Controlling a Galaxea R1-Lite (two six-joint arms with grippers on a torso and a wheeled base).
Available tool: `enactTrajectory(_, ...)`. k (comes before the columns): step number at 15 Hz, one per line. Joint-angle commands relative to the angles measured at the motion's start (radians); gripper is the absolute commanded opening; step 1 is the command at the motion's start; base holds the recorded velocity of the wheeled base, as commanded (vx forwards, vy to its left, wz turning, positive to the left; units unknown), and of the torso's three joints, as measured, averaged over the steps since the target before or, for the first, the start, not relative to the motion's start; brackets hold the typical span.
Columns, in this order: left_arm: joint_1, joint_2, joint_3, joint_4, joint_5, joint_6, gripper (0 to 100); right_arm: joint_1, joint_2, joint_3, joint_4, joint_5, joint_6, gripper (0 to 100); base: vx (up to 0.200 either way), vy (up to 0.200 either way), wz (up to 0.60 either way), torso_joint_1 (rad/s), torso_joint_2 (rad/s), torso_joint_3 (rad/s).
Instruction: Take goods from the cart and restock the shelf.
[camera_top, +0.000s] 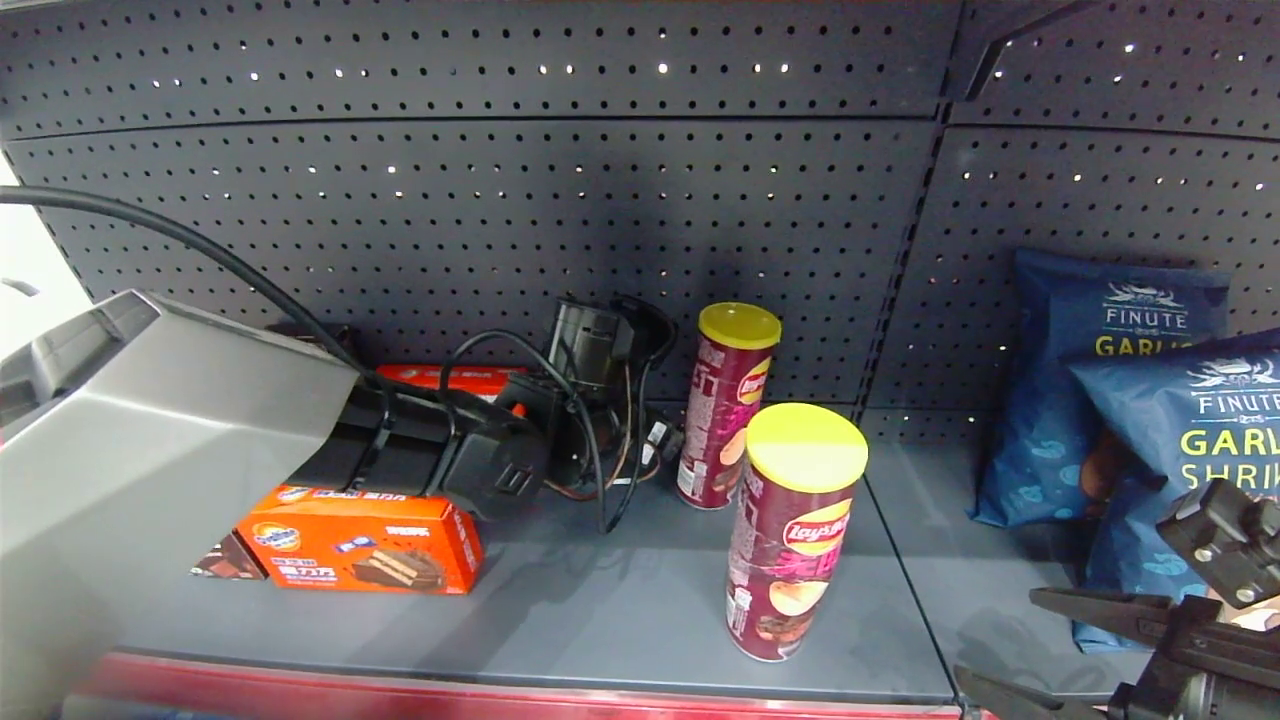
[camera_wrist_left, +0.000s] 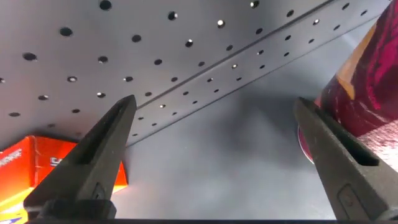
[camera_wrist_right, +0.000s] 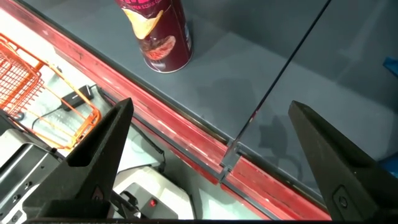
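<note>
Two claws are at the shelf (camera_top: 620, 600), and neither holds anything. The left claw (camera_wrist_left: 214, 102) is spread wide, deep in the bay close to the perforated back panel (camera_top: 500, 220). The rear orange box (camera_wrist_left: 37, 165) lies just outside one of its fingers and the rear chip canister (camera_top: 725, 405) stands upright just outside the other; we cannot tell whether that finger touches it. A second orange box (camera_top: 365, 550) lies nearer the shelf front than this claw, under the arm.

The right claw (camera_wrist_right: 211, 106), also spread and empty, hangs above the shelf's red front lip (camera_wrist_right: 186, 134). The front chip canister (camera_wrist_right: 158, 31) stands upright ahead of it and well apart, the blue snack bags (camera_top: 1090, 380) lie beyond it toward the back, and the orange cart (camera_wrist_right: 37, 81) is below it.

We judge the main hazard to be toppling. A sideways pull-out of the left claw would sweep its outer finger into the tall, narrow rear canister. That canister could in turn strike the front one, which stands close to the lip and might roll off toward the cart.
</note>
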Motion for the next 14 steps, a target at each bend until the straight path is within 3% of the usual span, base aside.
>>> enactTrajectory(1, 0.010, -0.003, 0.003, 0.001, 0.002, 0.000, 100, 0.000, -0.002, -0.002, 0.000, -0.001, 0.000, 100, 0.000, 0.000, 0.00, 0.000, 0.00, 0.000)
enactTrajectory(7, 0.038, -0.040, 0.066, 0.002, 0.036, 0.013, 100, 0.000, -0.002, -0.003, 0.000, -0.001, -0.001, 100, 0.000, 0.000, 0.00, 0.000, 0.00, 0.000)
enactTrajectory(14, -0.033, -0.060, 0.074, 0.004, 0.031, 0.008, 100, 0.000, -0.002, -0.003, 0.000, 0.000, -0.001, 100, 0.000, 0.000, 0.00, 0.000, 0.00, 0.000)
